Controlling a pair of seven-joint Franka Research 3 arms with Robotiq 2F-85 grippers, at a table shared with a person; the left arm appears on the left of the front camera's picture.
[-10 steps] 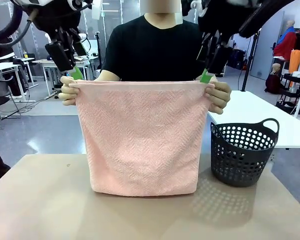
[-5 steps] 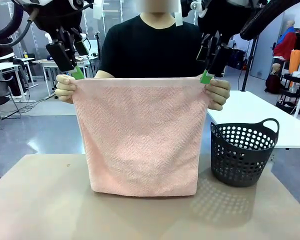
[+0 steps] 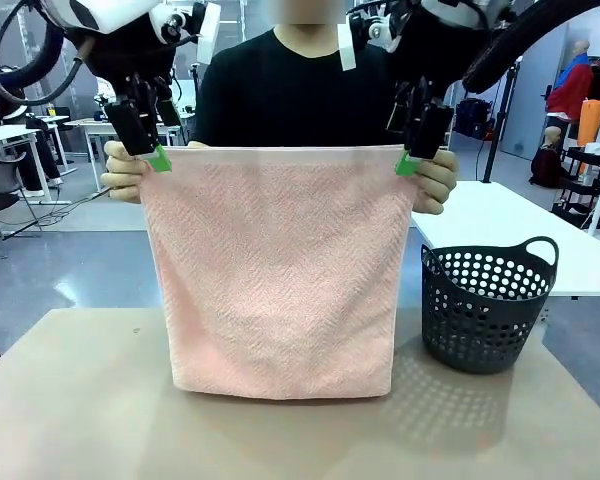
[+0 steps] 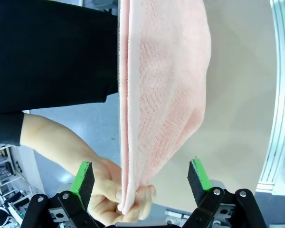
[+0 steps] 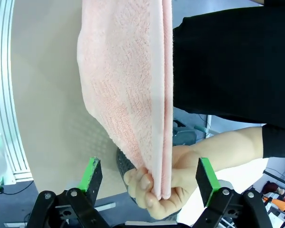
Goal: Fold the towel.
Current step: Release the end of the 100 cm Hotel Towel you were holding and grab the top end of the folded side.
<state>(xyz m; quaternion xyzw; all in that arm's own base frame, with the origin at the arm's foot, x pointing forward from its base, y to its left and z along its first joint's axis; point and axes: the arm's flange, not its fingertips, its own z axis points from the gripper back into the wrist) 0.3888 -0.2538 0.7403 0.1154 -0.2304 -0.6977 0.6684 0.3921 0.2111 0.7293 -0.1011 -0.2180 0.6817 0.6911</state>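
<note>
Front view: pale pink, roughly square terry-cloth towel (image 3: 280, 270) hangs upright above the tan table (image 3: 70, 400) from the person's hands (image 3: 121, 172); left wrist view: left gripper (image 4: 140, 176) gapes astride one held corner; right wrist view: right gripper (image 5: 147, 176) likewise, grasping nothing, folding apparently all ahead.

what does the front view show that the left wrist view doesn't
Front view: the towel hanging flat with its whole pink face showing, the right claw at its other top corner, and a dark perforated basket on the table. Left wrist view: the towel edge-on, its corner pinched in the person's hand between the green pads of the open left claw. Both: the towel, that hand, the black shirt, the table.
</note>
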